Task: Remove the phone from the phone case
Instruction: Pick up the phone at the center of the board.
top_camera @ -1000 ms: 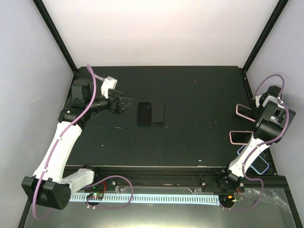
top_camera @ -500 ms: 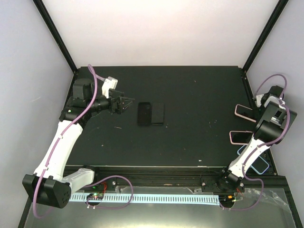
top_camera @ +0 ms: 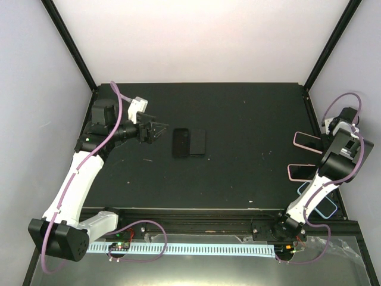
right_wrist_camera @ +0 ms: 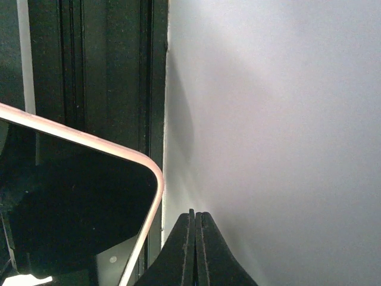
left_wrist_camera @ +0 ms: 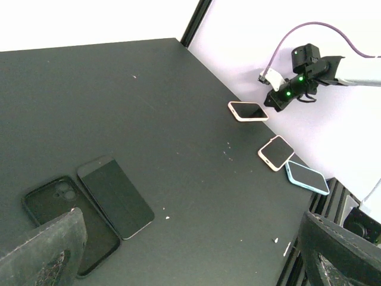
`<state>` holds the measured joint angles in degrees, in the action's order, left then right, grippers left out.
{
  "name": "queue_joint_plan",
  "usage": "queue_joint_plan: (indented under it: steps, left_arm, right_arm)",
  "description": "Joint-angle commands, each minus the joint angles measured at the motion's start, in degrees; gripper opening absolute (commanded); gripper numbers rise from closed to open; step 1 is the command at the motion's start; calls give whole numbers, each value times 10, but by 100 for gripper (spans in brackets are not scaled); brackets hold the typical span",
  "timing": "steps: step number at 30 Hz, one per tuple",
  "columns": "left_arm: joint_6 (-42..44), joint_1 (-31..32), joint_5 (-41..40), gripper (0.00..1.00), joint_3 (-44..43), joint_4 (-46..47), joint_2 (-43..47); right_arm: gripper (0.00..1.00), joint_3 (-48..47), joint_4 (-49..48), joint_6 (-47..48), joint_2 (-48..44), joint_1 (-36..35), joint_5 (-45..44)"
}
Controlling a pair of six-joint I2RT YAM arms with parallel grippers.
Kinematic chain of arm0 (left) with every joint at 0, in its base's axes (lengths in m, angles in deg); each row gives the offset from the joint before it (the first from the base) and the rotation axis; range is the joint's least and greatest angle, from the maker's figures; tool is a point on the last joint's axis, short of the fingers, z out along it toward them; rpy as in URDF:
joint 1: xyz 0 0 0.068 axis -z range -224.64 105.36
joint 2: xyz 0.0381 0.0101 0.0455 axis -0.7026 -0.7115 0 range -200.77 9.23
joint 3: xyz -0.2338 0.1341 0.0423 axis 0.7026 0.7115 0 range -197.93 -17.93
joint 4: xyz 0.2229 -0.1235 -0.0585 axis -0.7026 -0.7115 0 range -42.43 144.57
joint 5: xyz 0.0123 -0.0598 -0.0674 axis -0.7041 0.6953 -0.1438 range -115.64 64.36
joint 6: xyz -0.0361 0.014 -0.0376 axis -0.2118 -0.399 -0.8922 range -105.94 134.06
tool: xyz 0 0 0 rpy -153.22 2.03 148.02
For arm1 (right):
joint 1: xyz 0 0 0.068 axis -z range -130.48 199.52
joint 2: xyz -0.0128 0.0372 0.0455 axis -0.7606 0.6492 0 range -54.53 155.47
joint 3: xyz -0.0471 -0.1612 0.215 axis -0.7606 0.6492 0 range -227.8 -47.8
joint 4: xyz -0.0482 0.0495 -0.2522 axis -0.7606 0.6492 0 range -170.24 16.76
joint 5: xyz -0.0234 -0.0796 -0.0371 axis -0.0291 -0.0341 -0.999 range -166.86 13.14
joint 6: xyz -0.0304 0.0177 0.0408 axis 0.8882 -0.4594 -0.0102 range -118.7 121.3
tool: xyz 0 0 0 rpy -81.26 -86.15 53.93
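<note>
Black table, empty phone case, phone just beside it

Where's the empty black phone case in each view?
Top external: empty black phone case mid-picture, the left of two dark slabs.
Left wrist: bottom left corner, nearest the camera.
Right wrist: not in it.
Shared landmark: bare black phone lying beside it.
</note>
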<state>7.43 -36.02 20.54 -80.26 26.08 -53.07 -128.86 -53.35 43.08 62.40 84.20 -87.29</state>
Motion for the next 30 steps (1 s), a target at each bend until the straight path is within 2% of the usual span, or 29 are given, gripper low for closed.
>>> queue_joint_plan:
  steps: [1, 10, 19, 22, 30]
  left_arm:
    - [-2, -4, 10, 99, 1, 15, 8]
    - [-6, -4, 13, 99, 2, 19, 6]
    - [-10, -4, 13, 99, 9, 24, 2]
    - [-11, -4, 13, 99, 8, 26, 0]
    - [-7, -4, 13, 99, 0, 19, -2]
  right_arm:
    - [1, 13, -16, 7, 7, 11, -1]
    - [1, 15, -6, -2, 42, 11, 36]
    - [2, 10, 25, -17, 11, 10, 154]
    - [2, -8, 63, -17, 10, 7, 207]
    - [2, 15, 87, -7, 6, -26, 239]
